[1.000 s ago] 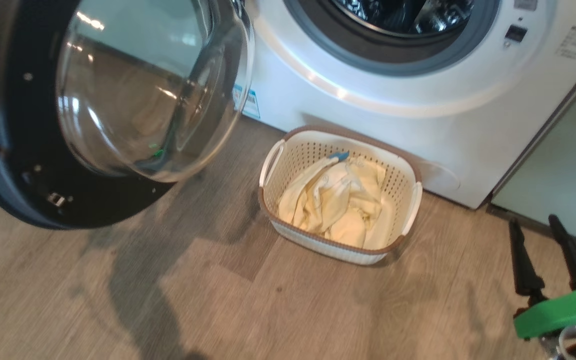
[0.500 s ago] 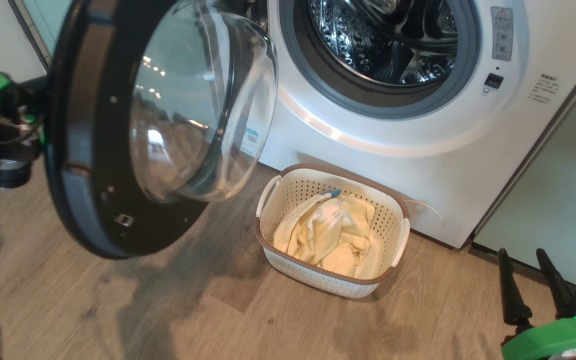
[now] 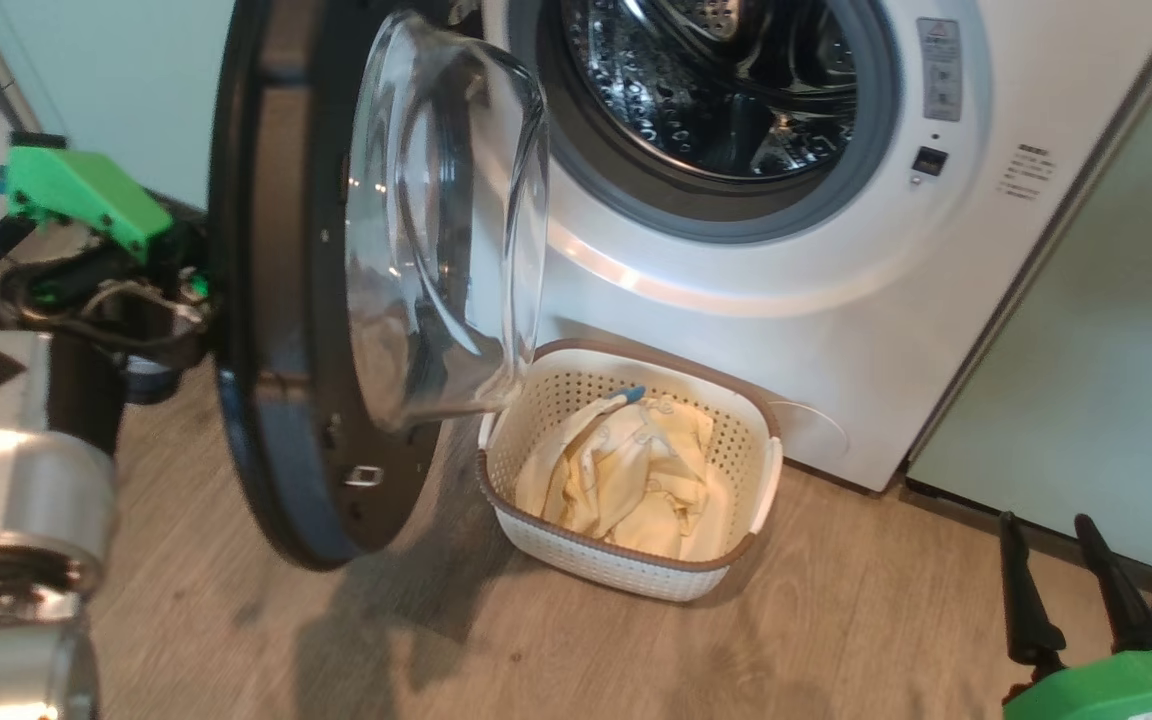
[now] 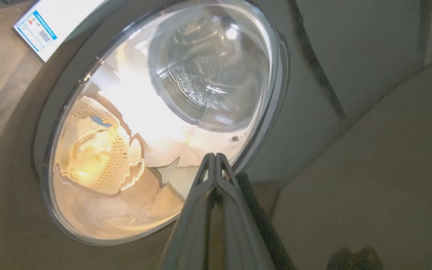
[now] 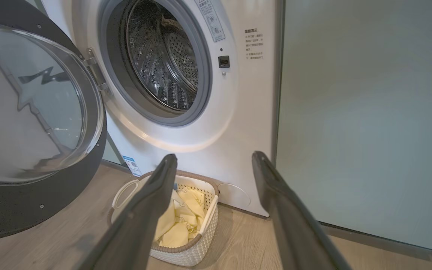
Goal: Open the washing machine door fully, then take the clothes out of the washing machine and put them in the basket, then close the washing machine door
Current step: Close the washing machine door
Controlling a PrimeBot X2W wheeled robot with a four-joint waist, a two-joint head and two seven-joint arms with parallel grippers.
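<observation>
Last step, judging by the layout: the clothes (image 3: 626, 470) lie in the basket (image 3: 586, 555) and the drum (image 3: 716, 80) looks empty, so the door remains to be shut.

The washing machine door (image 3: 276, 330) stands about square to the washing machine (image 3: 736, 300), edge-on to the head camera. It is hinged at the left side of the opening, with the glass bowl facing right toward the basket.

The left claw (image 4: 215, 159) is closed with nothing in it, tips pinched together. It is on the door's outer face, aimed at the dark rim just beside the glass edge. Contact looks likely but I can't confirm it.

The right claw (image 3: 1044, 520) is spread wide and empty. It sits low at the right above the floor (image 3: 836, 620), well apart from the basket and door, near the pale green panel (image 3: 1116, 350).

Key relation: the door lies directly ahead of the left claw, between it and the opening. A push along the fingers toward the machine front would swing it shut. The left arm is the nearer one; the right is out of the arc.

Room: the basket stands on the floor against the machine's front, below the opening. In the head view the bowl overlaps its left corner. The door probably passes above the rim, but the clearance isn't clear. Open floor on the left and near sides.
</observation>
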